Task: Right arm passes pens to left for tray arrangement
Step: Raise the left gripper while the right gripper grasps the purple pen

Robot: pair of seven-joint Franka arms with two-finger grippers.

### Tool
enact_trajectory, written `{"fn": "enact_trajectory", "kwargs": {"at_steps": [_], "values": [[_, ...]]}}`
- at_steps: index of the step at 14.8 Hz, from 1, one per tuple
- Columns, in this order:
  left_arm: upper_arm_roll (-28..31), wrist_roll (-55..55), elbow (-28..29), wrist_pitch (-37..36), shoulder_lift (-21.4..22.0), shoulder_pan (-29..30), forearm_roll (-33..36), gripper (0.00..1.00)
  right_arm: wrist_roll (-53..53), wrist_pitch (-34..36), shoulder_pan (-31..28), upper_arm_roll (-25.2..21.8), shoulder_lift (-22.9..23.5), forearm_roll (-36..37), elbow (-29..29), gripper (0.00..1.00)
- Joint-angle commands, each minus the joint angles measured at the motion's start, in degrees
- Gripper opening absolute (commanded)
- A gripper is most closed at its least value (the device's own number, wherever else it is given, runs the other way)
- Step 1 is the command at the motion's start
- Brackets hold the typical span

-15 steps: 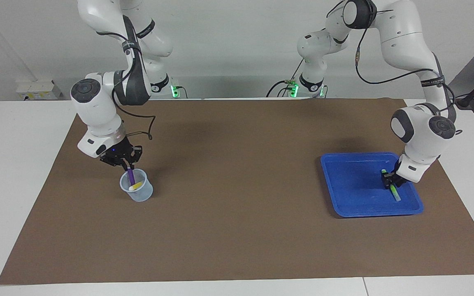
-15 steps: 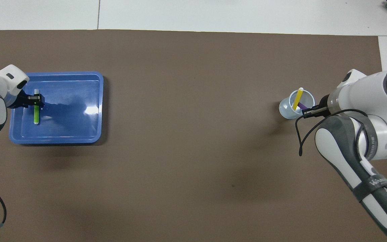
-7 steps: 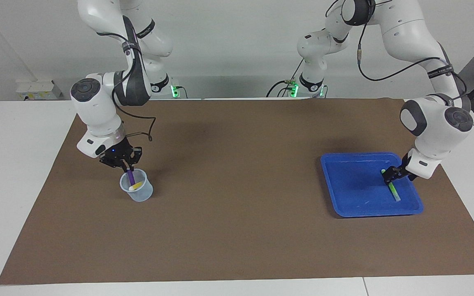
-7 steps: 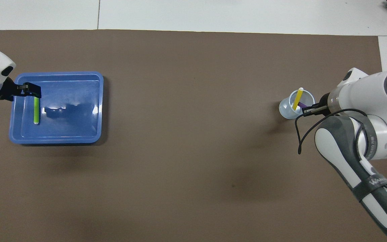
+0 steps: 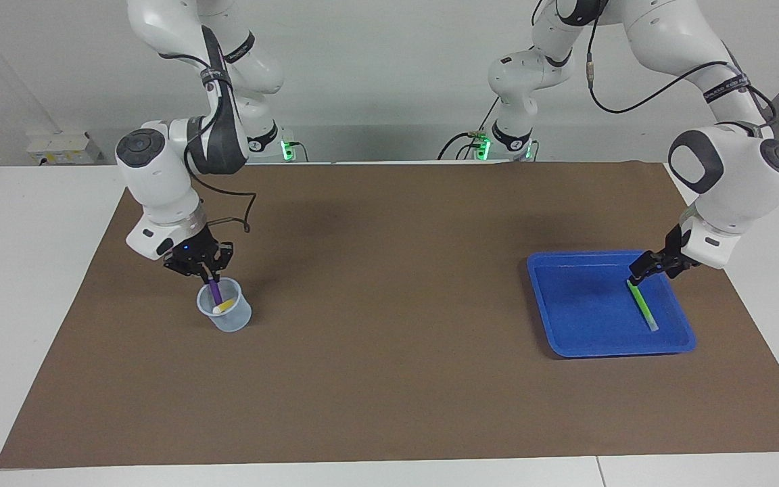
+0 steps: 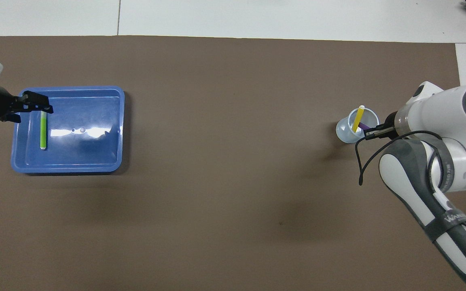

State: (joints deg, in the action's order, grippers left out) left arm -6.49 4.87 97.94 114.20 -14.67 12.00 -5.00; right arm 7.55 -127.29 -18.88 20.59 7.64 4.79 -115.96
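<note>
1. Facing view: no brand or label can be read here. The blue tray (image 5: 585, 325) is shallow, rectangular with rounded corners and a raised rim. The green pen (image 5: 642, 305) lies flat inside it, slim, with a pale tip at the end farther from the robots. The left gripper (image 5: 648, 265) hangs over the tray's rim, above the pen's near end, its fingers spread wide and holding nothing. Well apart from the tray, toward the right arm's end, the right gripper (image 5: 208, 273) is clamped on the purple pen (image 5: 215, 292) standing in the clear cup (image 5: 225, 314); the yellow pen (image 5: 225, 306) leans beside it.

2. Overhead view: the right arm (image 6: 439, 178) carries a dark band with pale letters, only "WA" legible. The tray shows glare, the green pen lies straight along one side.
</note>
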Motion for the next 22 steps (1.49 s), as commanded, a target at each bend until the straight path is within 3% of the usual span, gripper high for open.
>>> {"fn": "enact_trajectory", "kwargs": {"at_steps": [1,6,10,12,15,22], "values": [[-0.2,11.3,0.7,-3.1,2.9,-3.4,-1.7,1.0,1.4,0.9,-0.9,0.4,0.4,1.0,1.1,0.0],[-0.6,34.9,0.8,-7.1,7.1,-10.8,-6.2,1.0,1.4,12.0,-0.5,0.6,-2.1,-1.4,7.5,0.0],[-0.6,51.9,1.6,-7.0,9.8,-16.2,-11.3,1.0,1.1,18.9,0.1,0.9,-6.1,-5.8,10.3,0.0],[-0.6,59.0,2.4,-6.1,10.6,-19.8,-12.8,1.0,0.9,23.7,-0.1,1.1,-7.4,-10.5,13.2,0.0],[-0.6,66.9,2.4,-4.9,10.9,-23.9,-16.6,1.0,0.6,30.9,-0.2,1.1,-7.8,-11.6,19.3,0.0],[-0.6,84.9,2.9,9.1,10.2,-33.4,-20.8,1.0,-8.0,31.1,-0.5,0.9,-6.7,-28.8,26.5,0.0]]}}
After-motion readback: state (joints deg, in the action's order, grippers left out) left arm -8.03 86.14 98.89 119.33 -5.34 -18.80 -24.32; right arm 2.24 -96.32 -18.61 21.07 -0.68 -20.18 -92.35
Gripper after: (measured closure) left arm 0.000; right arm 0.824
